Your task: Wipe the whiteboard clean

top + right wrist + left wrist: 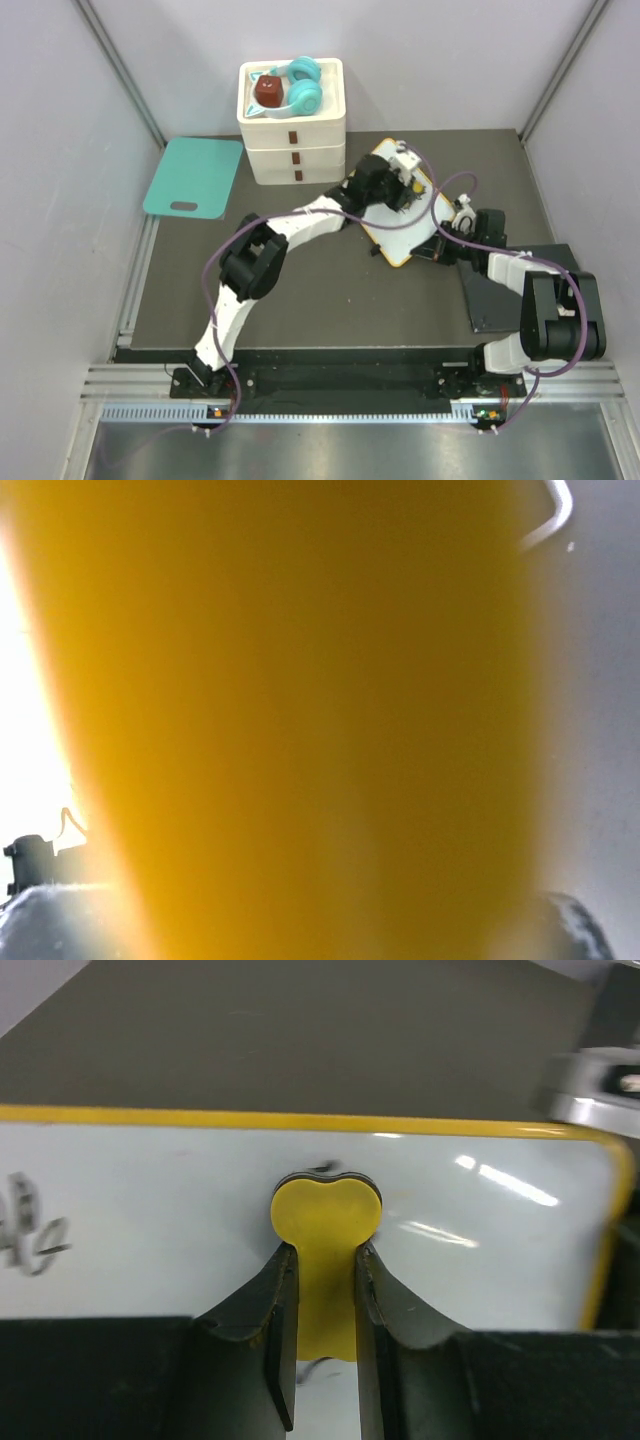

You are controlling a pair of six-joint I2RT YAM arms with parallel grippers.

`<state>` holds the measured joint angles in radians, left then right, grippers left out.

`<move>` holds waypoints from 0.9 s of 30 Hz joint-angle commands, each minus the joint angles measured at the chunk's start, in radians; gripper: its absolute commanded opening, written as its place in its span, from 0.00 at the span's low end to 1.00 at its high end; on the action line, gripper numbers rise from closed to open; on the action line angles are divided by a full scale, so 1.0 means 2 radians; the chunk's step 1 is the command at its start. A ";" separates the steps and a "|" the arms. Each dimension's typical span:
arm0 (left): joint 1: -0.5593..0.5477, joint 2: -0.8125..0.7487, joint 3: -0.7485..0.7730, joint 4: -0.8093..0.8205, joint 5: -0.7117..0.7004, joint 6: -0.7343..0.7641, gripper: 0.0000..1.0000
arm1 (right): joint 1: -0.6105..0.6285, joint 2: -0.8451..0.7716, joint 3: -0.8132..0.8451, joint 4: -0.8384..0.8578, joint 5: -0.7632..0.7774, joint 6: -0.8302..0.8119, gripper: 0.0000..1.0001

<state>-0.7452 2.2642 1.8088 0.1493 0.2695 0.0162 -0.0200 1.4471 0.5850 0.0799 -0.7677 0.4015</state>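
Note:
The whiteboard (pixel 398 228), white with a yellow rim, lies tilted on the dark mat at the centre. My left gripper (pixel 406 188) is over its far part, shut on a yellow eraser (pixel 325 1208) that presses flat on the board (pixel 180 1200). Black scribbles (pixel 30 1232) show at the left of the left wrist view, and a short mark shows below the eraser. My right gripper (pixel 441 244) sits at the board's right edge. The yellow rim (pixel 300 720) fills the right wrist view, blurred and very close, and hides the jaws.
A white stack of drawers (pixel 292 140) stands at the back with teal headphones (pixel 303 88) and a dark red block on top. A teal board (pixel 194 177) lies at the back left. A dark grey pad (pixel 500 290) lies under the right arm.

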 commanded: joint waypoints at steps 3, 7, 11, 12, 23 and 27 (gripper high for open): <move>-0.109 0.013 -0.057 -0.062 -0.019 0.041 0.00 | 0.023 -0.007 -0.014 -0.090 -0.024 -0.066 0.00; -0.100 0.014 -0.074 -0.066 -0.072 0.027 0.00 | 0.023 -0.010 -0.015 -0.088 -0.025 -0.064 0.00; -0.065 0.012 -0.081 -0.073 -0.089 0.011 0.00 | 0.023 -0.011 -0.015 -0.085 -0.029 -0.064 0.00; -0.058 0.009 -0.083 -0.070 -0.093 0.004 0.00 | 0.023 -0.011 -0.015 -0.084 -0.029 -0.064 0.00; 0.044 0.019 -0.086 -0.103 -0.096 -0.034 0.00 | 0.023 -0.020 -0.016 -0.087 -0.024 -0.066 0.00; 0.060 0.041 -0.056 -0.135 -0.095 -0.034 0.00 | 0.024 -0.022 -0.016 -0.086 -0.025 -0.066 0.00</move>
<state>-0.6556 2.2250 1.6901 0.1081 0.1623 -0.0536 -0.0216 1.4197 0.5835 0.0494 -0.7349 0.3614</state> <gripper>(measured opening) 0.269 0.028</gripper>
